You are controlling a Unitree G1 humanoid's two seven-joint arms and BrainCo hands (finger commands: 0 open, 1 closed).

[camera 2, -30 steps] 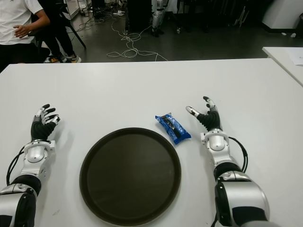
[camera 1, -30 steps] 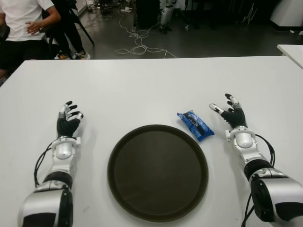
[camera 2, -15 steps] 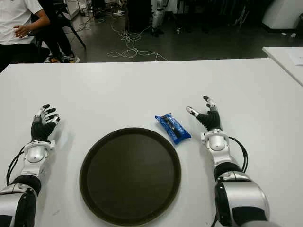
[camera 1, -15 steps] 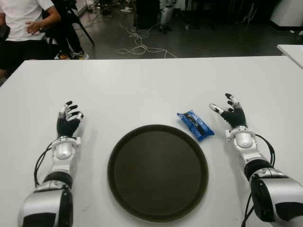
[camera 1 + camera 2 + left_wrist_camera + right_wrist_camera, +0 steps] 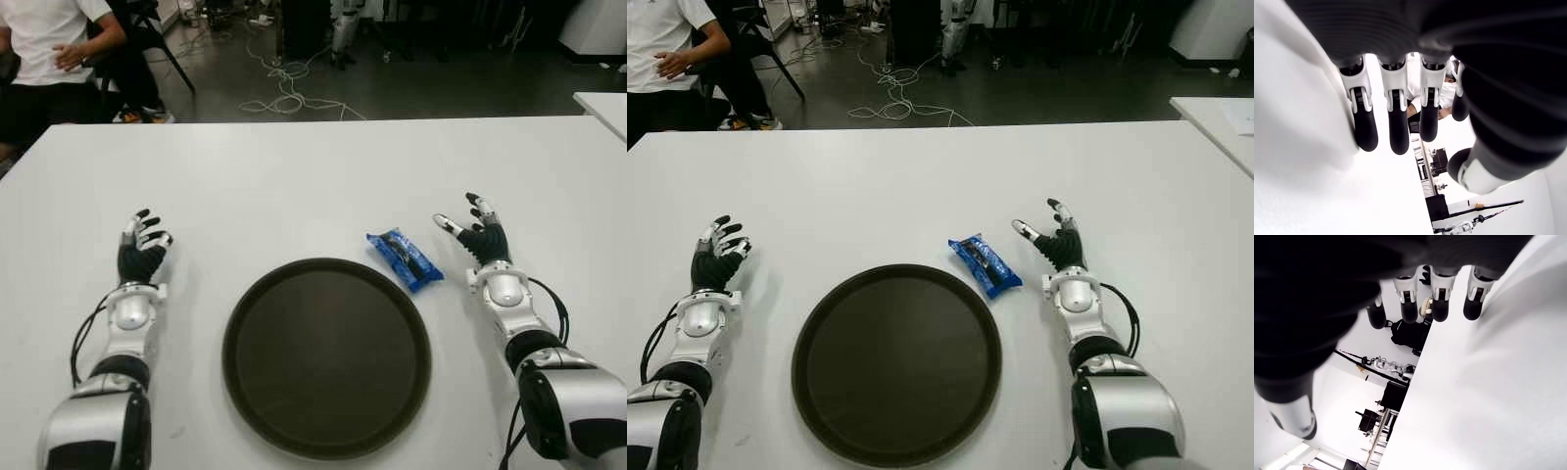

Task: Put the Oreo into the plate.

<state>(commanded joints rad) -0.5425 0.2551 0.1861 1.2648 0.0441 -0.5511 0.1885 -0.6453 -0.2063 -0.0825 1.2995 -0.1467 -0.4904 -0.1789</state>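
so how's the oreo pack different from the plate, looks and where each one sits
The oreo pack is blue, small and oblong; the plate is dark brown, round and far larger. The pack lies angled just off the plate's far right rim, nearer the open right robot hand; the plate sits central, between both hands. The plate holds nothing. Both lie flat on the white table, untouched.
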